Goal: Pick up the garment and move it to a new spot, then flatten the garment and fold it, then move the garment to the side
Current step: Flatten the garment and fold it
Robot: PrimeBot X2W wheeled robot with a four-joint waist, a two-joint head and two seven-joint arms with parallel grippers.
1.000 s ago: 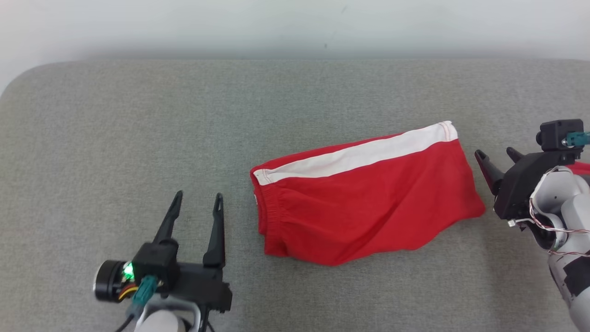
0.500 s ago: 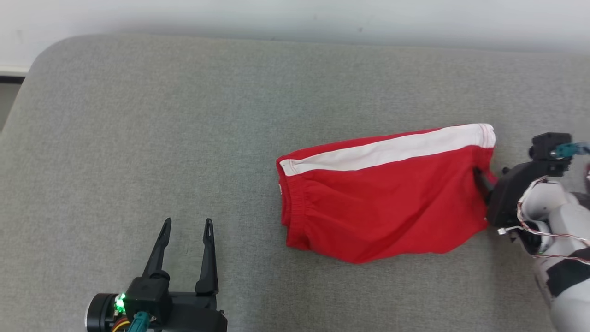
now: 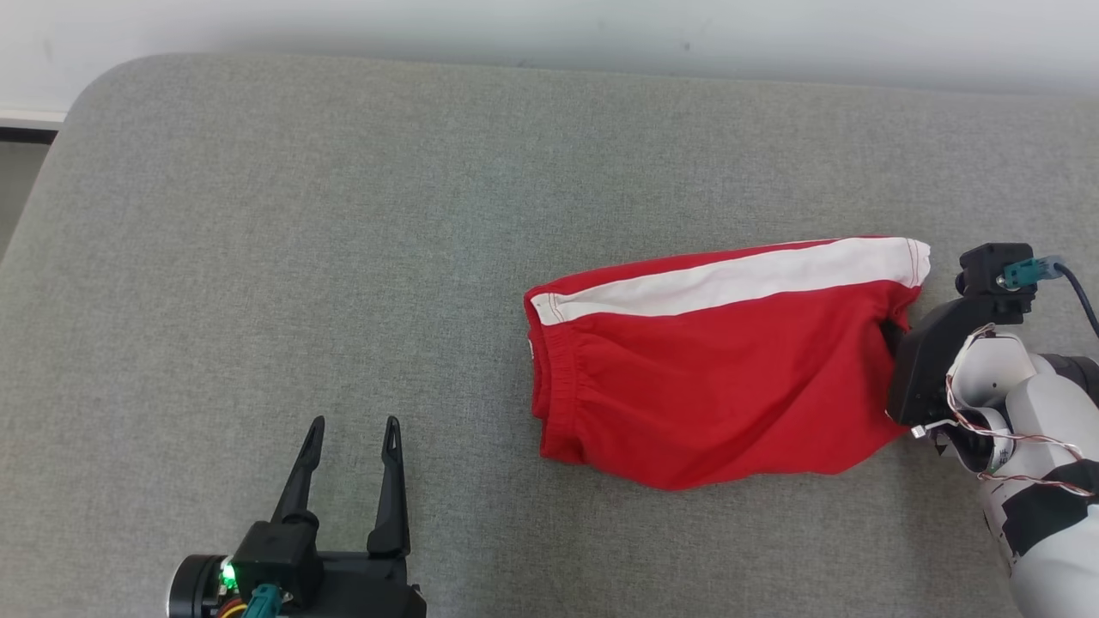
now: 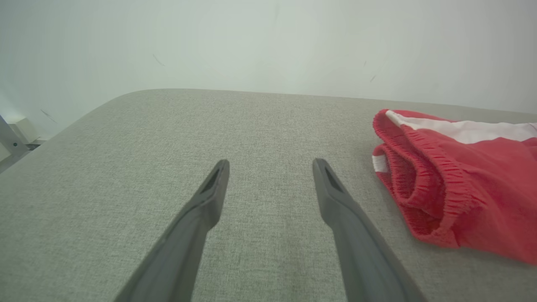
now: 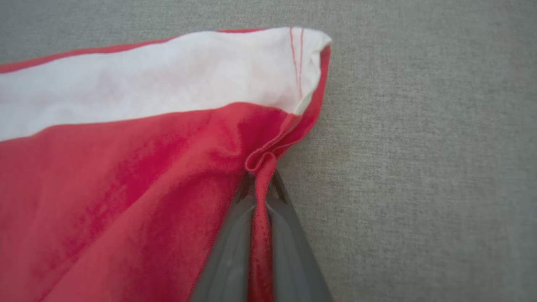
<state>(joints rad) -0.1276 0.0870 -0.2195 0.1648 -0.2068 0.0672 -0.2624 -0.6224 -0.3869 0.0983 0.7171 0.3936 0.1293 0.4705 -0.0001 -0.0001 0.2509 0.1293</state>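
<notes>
I count one pair of shorts (image 3: 713, 378) on the gray surface (image 3: 258, 257). They are red, with one white stripe (image 3: 730, 279) along the far edge. They lie to the right of the middle. The waist end points to my left and the leg end points to my right.

I count two grippers, and each one has two dark fingers. The left gripper (image 3: 354, 422) is low on the left, well apart from the shorts. Its fingers are spread wide and hold nothing, and I see bare surface between them. One small green light (image 3: 227, 573) glows on its wrist.

The right gripper (image 3: 895, 333) is at the leg end of the shorts. In the head view its fingers are mostly tucked in behind the cloth. The right wrist view gives me the right gripper (image 5: 261, 178) up close. Its two fingers are pressed together on a thin fold of the red hem, just below the end of the white stripe. Two thin lines of red stitching cross the stripe there.

The left wrist view shows me the waist end from the side. The stretchy band is crinkly and gapes a little. One small white patch shows on the lower layer of the band, the end of the other side's white stripe. A pale wall (image 4: 268, 42) stands behind the surface.
</notes>
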